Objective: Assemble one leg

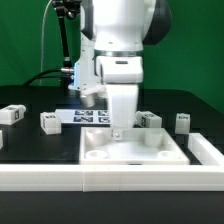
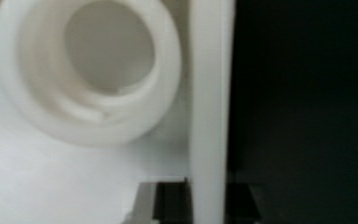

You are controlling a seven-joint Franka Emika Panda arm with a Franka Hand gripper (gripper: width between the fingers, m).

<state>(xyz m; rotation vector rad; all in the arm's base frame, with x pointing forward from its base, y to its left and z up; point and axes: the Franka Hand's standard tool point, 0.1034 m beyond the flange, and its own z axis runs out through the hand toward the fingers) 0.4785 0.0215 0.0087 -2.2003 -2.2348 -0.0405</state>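
The large white panel (image 1: 130, 150) with round recessed corners lies flat inside the white frame. My gripper (image 1: 118, 131) stands upright at the panel's far edge. In the wrist view the panel's raised edge (image 2: 210, 100) runs as a bright strip between my dark fingers (image 2: 169, 205), which press on both sides of it; a round recess (image 2: 96, 70) lies beside it. Several small white legs with tags lie loose on the black table: one at the exterior view's far left (image 1: 12, 115), one beside it (image 1: 50, 121), two on the right (image 1: 150, 119) (image 1: 183, 122). None is held.
The marker board (image 1: 90, 116) lies behind the gripper. A white frame wall (image 1: 110, 176) borders the panel at the front and on the exterior view's right (image 1: 205, 150). A cable and a stand (image 1: 66, 50) rise at the back.
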